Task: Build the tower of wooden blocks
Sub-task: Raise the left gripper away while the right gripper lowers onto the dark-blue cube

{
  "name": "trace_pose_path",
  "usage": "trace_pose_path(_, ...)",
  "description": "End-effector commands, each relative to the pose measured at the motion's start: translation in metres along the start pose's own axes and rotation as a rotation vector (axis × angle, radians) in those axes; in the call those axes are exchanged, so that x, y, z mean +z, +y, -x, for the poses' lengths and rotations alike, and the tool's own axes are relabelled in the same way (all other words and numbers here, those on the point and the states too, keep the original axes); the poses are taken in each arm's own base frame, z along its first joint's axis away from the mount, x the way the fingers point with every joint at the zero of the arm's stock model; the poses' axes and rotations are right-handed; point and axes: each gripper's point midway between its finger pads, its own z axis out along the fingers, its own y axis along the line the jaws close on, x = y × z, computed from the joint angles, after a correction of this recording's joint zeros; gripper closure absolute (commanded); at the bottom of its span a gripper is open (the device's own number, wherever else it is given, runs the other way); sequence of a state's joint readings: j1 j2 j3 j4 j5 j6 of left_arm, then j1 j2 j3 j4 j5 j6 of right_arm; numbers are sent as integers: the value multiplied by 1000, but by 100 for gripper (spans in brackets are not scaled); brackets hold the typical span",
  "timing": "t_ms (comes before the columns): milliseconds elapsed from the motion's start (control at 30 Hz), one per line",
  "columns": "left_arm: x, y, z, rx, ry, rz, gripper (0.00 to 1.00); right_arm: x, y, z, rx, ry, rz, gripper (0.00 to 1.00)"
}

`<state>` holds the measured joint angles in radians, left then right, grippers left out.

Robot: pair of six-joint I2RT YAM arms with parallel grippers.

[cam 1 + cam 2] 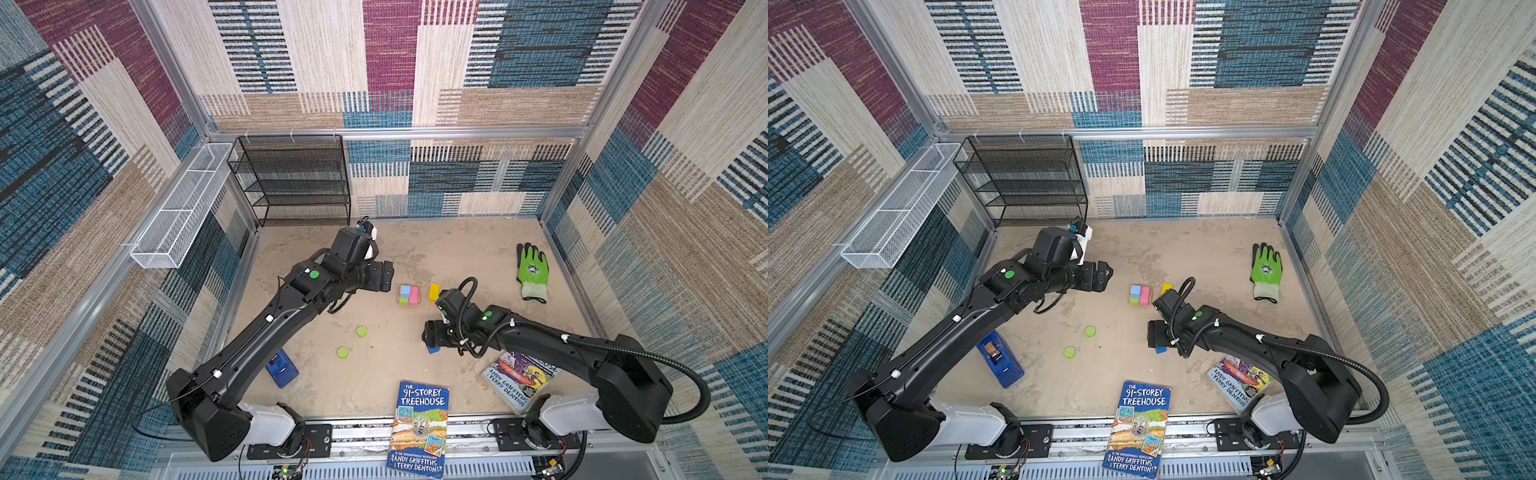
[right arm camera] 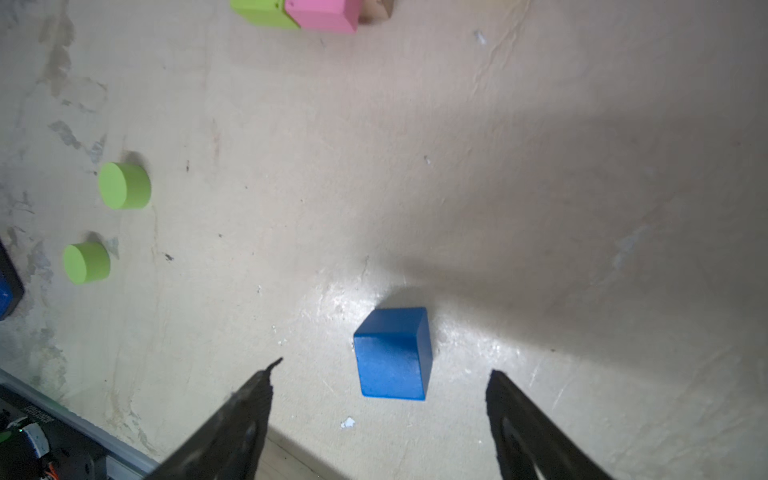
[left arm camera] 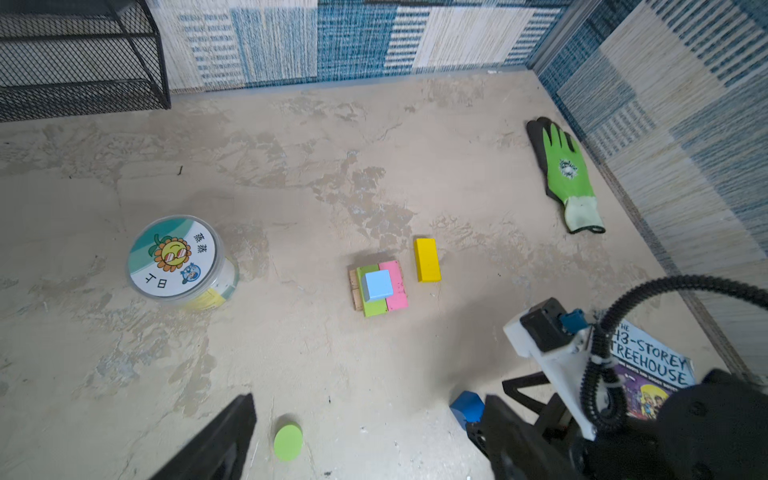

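Right gripper [image 2: 384, 370] over the dark-blue cube [image 2: 392, 353]: I am holding my jaws wide apart and gripping nothing. The cube is sitting on the tan tabletop [image 2: 540, 208], its near part showing between my two fingertips and touching neither, with a gap on each side. In both top views the cube is peeking out from under this gripper at its 6 o'clock.

The tower [image 1: 409, 295] is standing apart from my right gripper, at 11 o'clock from it. Two tan bars [image 3: 355, 291] are lying at the bottom, and a lime oblong [image 3: 374, 308] and a pink oblong [image 3: 397, 286] are lying side by side across them. A light-blue cube [image 3: 379, 284] is sitting on top, mostly on the lime one. The yellow oblong [image 3: 427, 259] is lying flat just beside the stack without touching it, at 12 o'clock from my right gripper.

The nearer lime round piece [image 1: 361, 331] and the farther lime round piece [image 1: 343, 352] are both lying loose on the table around 9 o'clock. A green work glove [image 1: 532, 272] is lying at 2 o'clock.

My left gripper [image 1: 384, 276] is hanging above the table, jaws apart with nothing between them. The tower is standing near it at its 4 o'clock.
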<state>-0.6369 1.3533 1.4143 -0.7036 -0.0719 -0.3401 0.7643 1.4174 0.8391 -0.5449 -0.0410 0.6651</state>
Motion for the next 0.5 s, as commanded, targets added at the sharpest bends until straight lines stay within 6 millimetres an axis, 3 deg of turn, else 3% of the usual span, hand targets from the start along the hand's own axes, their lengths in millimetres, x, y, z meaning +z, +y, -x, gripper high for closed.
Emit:
trace_pose_path(0, -3, 1, 10, 2, -72, -9, 10, 4, -1, -1, 0, 7, -45, 20)
trace_pose_path(467, 1, 18, -11, -30, -44, 27, 12, 19, -8, -11, -47, 85, -170, 42)
